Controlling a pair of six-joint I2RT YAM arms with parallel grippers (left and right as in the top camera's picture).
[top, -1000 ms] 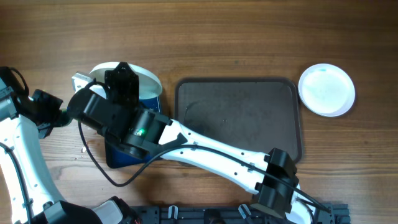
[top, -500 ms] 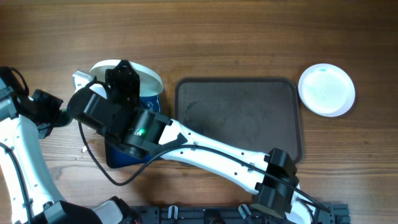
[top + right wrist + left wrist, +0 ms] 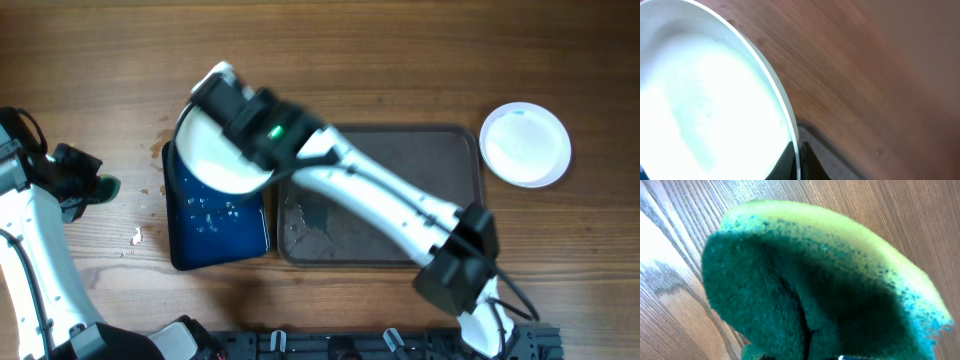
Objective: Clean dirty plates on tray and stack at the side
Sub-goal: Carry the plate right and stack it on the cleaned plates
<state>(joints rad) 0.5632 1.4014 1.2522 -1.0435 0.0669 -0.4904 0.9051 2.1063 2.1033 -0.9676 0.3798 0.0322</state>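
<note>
At the upper left of the overhead frame, the right fingers [image 3: 783, 167] pinch a plate [image 3: 215, 155] by its rim, over the blue tray [image 3: 215, 235] beside the grey tray [image 3: 420, 160]. The left fingers [image 3: 82, 183] clench a sponge [image 3: 815, 280]. Risk: the rim-only hold may slip, dropping the plate.

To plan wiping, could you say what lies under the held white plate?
The glossy dark blue tray, speckled with droplets, extends beneath the round white plate; its covered far end cannot be seen.
</note>
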